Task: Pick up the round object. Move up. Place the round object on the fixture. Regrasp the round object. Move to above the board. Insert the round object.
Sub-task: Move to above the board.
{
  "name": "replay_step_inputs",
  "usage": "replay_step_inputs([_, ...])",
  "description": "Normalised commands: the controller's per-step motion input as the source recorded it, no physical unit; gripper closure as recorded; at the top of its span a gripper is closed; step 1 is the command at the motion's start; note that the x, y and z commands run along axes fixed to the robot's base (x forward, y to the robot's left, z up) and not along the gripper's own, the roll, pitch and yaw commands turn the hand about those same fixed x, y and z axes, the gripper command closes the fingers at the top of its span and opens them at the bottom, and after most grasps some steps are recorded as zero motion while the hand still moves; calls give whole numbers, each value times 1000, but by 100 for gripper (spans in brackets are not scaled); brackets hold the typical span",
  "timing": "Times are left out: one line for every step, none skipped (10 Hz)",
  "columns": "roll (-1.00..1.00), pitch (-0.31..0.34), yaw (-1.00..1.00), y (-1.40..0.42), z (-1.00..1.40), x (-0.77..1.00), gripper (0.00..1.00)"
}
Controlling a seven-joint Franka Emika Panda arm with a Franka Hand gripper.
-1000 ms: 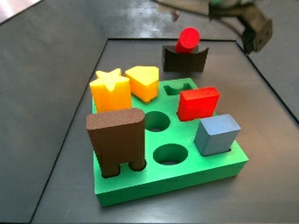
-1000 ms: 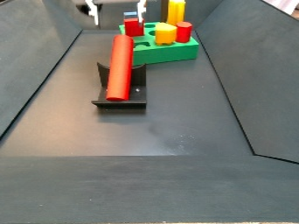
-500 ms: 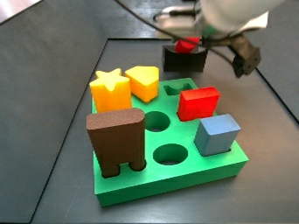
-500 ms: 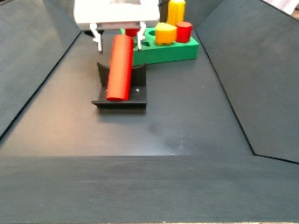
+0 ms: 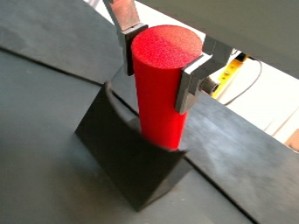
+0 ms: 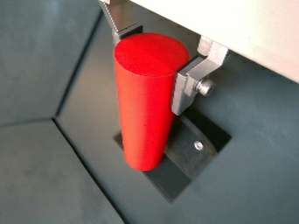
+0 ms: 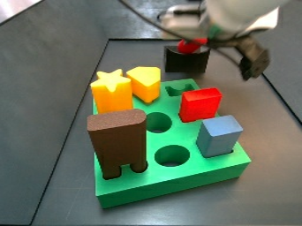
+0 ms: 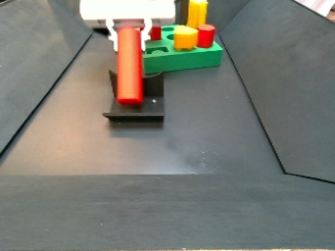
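Red peg (image 8: 128, 67) lies propped on the fixture (image 8: 135, 101), long axis sloping up toward the gripper; in a side view only its round end shows (image 7: 188, 43), above the dark block of the fixture (image 7: 185, 60). Largest item in view: the dark desk (image 8: 197, 137) with raised side walls. Next, the green board (image 7: 177, 146) with round and shaped holes, standing just beyond the fixture in a side view (image 8: 190, 57). On the board: brown arch block (image 7: 117, 144) at the near corner, yellow star (image 7: 111, 92), yellow block (image 7: 145, 83), red block (image 7: 200, 103), grey-blue cube (image 7: 218, 136); two round holes in the middle column stand open. Fixture base plate lies flat on the desk, dark bracket rising from it (image 5: 128, 153); a screw shows in the plate in a wrist view (image 6: 194, 150). Gripper (image 5: 163, 61) sits at the upper end of the peg, over the fixture; white gripper body shows in a side view (image 8: 128, 12). Both wrist views show the silver fingers (image 6: 193, 77) pressed flat on opposite sides of the peg near its end face: jaws clamped on the peg. Lower end of the peg rests on the fixture (image 6: 145, 157).
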Motion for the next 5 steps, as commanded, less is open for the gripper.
replay_step_inputs([-279,7,-285,-158,1000,84,100])
replay_step_inputs([-240,46,-254,-154,1000,74,100])
replay_step_inputs([-174,111,-186,-135,1000,64,100])
replay_step_inputs([-143,143,-136,-124,1000,55,100])
replay_step_inputs([-97,172,-71,-112,1000,43,100])
